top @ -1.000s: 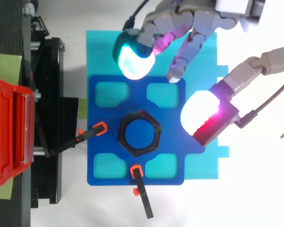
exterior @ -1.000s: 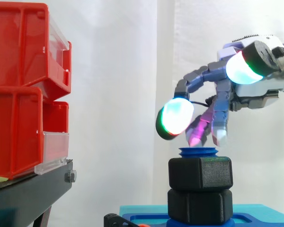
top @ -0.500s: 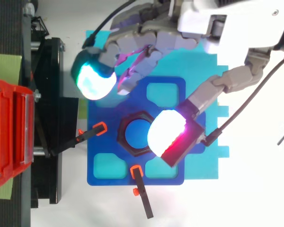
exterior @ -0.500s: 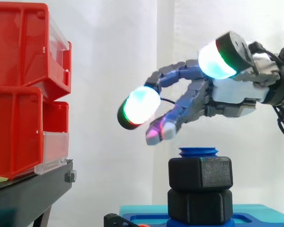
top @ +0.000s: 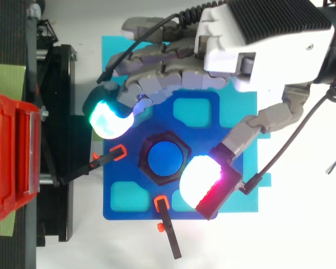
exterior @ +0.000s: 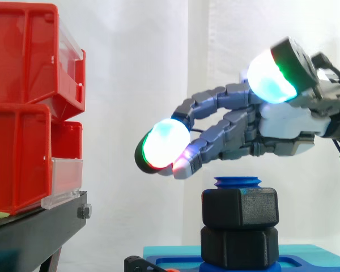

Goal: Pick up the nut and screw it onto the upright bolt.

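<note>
Find the hand [exterior: 283, 127] hovering above the bolt [exterior: 237, 182], palm off to one side of the bolt, spread loosely and clasping nothing. In the top view, see glowing pads [top: 109, 119] straddling the bolt. Note the upper nut [exterior: 239, 208] already sitting near the bolt's top, apart from the hand, and stacked on a second nut [exterior: 239, 246] lower on the bolt, just above the blue plate [top: 117, 207] at the bolt's foot.

Judging from that: an approach for a turning grip. Bring the palm over the bolt's axis first, then descend straight along the bolt. Close pads on opposite flats of the upper nut, never on the bolt's thread. Press lightly and evenly to avoid cross-threading. Turn without tilting off the bolt's line. Mind the orange-tipped arms [top: 119, 151] near the bolt's base.
</note>
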You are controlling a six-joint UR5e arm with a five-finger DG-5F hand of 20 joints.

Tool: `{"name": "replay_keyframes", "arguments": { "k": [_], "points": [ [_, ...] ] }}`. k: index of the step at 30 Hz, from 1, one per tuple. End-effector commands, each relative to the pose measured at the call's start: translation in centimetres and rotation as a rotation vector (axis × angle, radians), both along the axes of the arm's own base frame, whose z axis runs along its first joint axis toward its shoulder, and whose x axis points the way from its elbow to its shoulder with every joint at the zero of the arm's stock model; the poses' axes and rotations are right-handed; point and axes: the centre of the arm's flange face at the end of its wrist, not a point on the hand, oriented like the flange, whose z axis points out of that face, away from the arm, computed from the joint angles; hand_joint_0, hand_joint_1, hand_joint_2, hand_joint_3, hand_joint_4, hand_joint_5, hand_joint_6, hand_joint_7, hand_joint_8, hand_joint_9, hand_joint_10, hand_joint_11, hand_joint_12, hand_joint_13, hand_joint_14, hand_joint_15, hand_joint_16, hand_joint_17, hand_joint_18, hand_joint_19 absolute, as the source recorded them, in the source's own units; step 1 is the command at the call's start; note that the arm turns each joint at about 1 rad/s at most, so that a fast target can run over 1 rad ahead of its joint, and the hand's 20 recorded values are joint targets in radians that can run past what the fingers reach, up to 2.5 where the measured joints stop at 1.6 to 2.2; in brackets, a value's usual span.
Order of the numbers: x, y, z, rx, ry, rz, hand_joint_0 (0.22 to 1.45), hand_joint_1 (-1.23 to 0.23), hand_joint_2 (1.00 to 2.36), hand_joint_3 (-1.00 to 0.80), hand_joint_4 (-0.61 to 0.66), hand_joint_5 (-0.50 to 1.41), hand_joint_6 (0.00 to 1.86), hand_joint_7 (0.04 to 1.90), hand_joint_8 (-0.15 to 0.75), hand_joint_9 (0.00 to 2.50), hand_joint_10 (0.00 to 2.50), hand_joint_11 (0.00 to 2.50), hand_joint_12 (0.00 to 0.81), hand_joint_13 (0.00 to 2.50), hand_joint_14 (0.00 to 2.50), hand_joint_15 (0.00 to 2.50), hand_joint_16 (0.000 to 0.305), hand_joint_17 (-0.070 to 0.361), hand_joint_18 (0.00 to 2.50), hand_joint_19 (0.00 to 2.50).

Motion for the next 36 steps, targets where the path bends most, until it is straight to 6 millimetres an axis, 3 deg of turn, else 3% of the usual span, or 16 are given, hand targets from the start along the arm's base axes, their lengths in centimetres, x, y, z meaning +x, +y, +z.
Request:
{"name": "replay_keyframes", "arguments": {
  "k": [1,8,17,36],
  "points": [
    [-0.4,0.1,-1.0,0.000,0.018,0.004,0.39,-0.60,1.00,-0.50,0.10,-0.24,0.50,0.64,0.251,0.28,0.00,0.00,0.401,0.06,0.00,0.00,0.062,0.140,0.00,0.00],
    [-0.3,0.1,-1.0,-0.001,0.006,0.004,0.40,-0.62,1.00,-0.50,0.08,-0.27,0.50,0.59,0.228,0.08,0.00,0.00,0.398,0.00,0.00,0.00,0.063,0.142,0.00,0.00],
    [-0.1,0.0,-0.9,-0.010,-0.015,0.002,0.40,-0.51,1.00,-0.50,0.09,-0.27,0.50,0.59,0.233,0.08,0.00,0.00,0.399,0.00,0.00,0.00,0.063,0.143,0.00,0.00],
    [-0.7,-0.1,-2.2,-0.038,0.004,-0.002,0.41,-0.48,1.00,-0.50,0.11,-0.25,0.50,0.61,0.241,0.13,0.00,0.00,0.396,0.00,0.00,0.00,0.063,0.142,0.00,0.00]
  ]
}}
